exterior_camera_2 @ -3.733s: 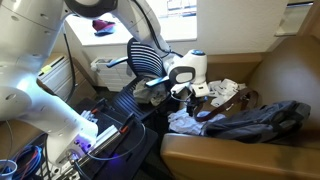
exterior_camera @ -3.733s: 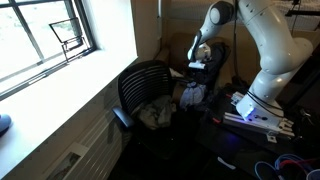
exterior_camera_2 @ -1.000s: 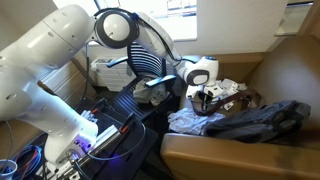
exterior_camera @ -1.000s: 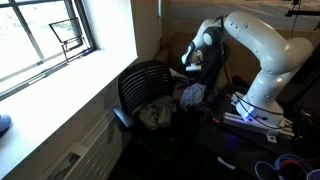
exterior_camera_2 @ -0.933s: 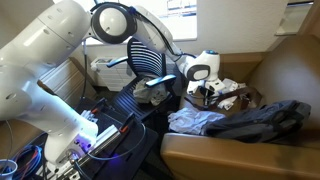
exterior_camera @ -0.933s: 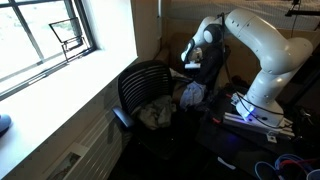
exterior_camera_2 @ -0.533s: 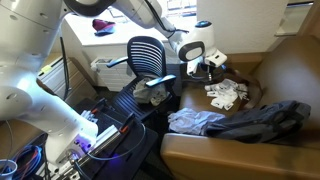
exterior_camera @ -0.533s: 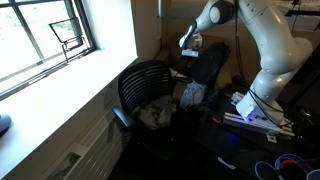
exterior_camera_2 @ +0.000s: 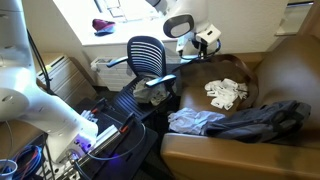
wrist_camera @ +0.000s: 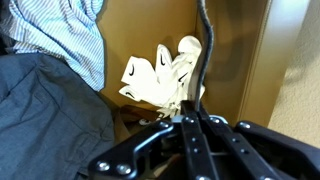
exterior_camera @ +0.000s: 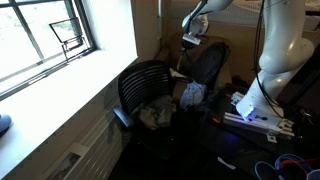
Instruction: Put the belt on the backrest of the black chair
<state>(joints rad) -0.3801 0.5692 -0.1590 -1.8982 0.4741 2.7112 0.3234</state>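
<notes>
In the wrist view my gripper [wrist_camera: 195, 112] is shut on the belt [wrist_camera: 207, 48], a thin dark strap that runs away from the fingertips. In both exterior views the gripper [exterior_camera: 192, 38] [exterior_camera_2: 207, 38] hangs high in the air above the brown couch [exterior_camera_2: 262, 68]. A dark length of the belt [exterior_camera_2: 193, 56] dangles below it. The black chair [exterior_camera: 143, 86] [exterior_camera_2: 147, 54], with its ribbed curved backrest, stands beside the couch, lower than the gripper and apart from it. Nothing lies on its backrest.
On the couch lie a white cloth [exterior_camera_2: 227, 92] [wrist_camera: 162, 75], a striped shirt [exterior_camera_2: 195, 121] [wrist_camera: 70, 40] and a dark jacket [exterior_camera_2: 258, 117]. Clothes [exterior_camera: 158, 112] lie on the black chair's seat. Cables lie beside the arm's base.
The arm has risen from the couch seat, lifting the belt off the white cloth, and the gripper now hangs well above the couch. It went from open to shut.
</notes>
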